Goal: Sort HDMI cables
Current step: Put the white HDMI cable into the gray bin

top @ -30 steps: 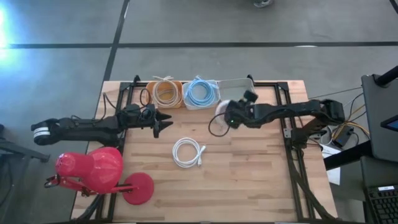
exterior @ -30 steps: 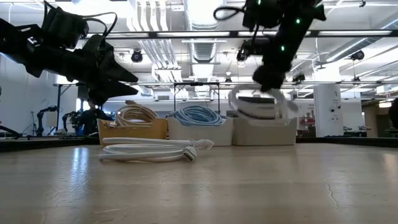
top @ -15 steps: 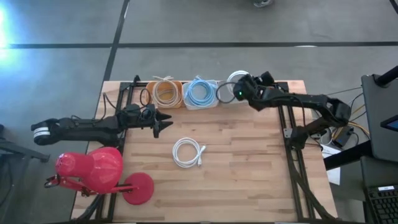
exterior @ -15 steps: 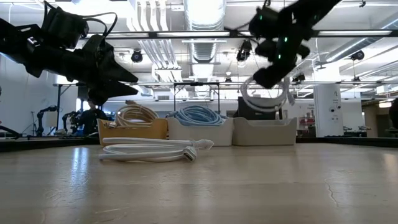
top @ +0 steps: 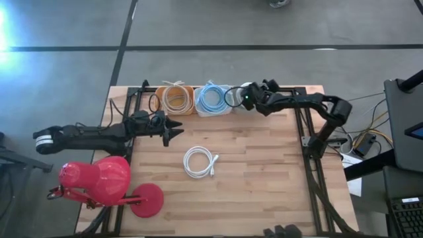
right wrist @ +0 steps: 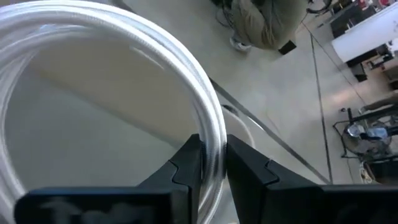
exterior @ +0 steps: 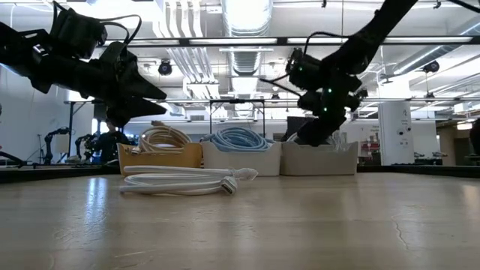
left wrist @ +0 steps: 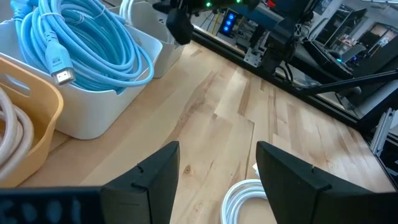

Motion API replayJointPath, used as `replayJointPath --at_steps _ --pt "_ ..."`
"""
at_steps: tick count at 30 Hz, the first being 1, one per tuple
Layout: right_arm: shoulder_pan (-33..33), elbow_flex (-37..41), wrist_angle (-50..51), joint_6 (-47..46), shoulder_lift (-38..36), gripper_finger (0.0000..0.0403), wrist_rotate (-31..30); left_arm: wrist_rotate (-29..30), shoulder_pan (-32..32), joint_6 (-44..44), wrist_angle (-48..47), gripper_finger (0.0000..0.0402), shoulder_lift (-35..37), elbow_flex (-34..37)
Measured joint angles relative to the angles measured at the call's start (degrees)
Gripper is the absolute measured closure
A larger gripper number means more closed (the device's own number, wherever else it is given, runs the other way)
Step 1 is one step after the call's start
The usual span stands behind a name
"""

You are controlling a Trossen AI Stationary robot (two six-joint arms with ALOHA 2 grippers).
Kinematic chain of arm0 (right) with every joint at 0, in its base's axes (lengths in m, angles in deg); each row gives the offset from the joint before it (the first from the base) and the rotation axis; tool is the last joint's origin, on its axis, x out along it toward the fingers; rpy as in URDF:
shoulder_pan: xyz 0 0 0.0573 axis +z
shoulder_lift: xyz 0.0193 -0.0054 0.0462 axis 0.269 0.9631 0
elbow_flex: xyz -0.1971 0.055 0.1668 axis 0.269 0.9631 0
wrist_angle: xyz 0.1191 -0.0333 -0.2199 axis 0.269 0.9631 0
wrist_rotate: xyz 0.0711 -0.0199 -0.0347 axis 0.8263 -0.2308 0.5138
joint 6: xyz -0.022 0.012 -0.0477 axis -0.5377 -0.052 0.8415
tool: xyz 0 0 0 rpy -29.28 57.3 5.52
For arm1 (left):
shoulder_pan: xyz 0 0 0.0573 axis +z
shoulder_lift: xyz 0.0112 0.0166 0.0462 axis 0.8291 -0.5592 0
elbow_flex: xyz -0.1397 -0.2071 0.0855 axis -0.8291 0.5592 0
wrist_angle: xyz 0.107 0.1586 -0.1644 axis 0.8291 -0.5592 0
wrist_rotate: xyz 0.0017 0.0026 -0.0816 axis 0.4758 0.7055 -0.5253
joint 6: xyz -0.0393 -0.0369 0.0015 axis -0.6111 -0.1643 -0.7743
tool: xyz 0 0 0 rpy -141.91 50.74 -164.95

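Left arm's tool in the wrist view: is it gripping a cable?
No. The left tool is open and empty above the table, with the white cable lying below it.

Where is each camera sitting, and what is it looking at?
High view: above the table, looking straight down; both arms show, left claw waiting over the wood, right claw at the far tubs.
Low view: at tabletop height, looking across at the tub row; both arms hang in from above.
Left wrist view: on the left arm, past its open fingers, at the light blue cable.
Right wrist view: on the right arm; its fingers pinch a white cable.
Shared: the loose white coil shows in high, low and left wrist views.
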Motion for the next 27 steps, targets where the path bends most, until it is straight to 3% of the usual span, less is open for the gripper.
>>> replayJointPath --at_steps 6,15,18,21,25,27 --pt "-0.05 -0.02 -1.53 -0.06 0.91 0.0315 3.78 0.0 0.01 -0.07 -0.01 0.0189 0.0 0.0" --pt "0.43 -0.07 -3.39 0.02 -3.65 0.028 6.43 0.0 0.0 -0.11 -0.02 0.0189 0.0 0.0" --pt "1.6 -0.07 -3.74 -2.14 -5.74 0.0273 15.77 0.0 0.01 -0.09 -0.02 0.0189 0.0 0.0" --pt "3.48 -0.07 -5.05 -3.18 -7.57 0.0269 29.78 0.0 0.01 -0.09 -0.02 0.0189 0.0 0.0" --pt "7.5 -0.09 -11.52 -4.83 -8.02 0.027 47.61 0.0 0.0 -0.09 -0.02 0.0189 0.0 0.0" --pt "10.36 -0.1 -15.63 -5.22 -7.37 0.0271 53.03 0.0 0.0 -0.11 -0.02 0.0189 0.0 0.0"
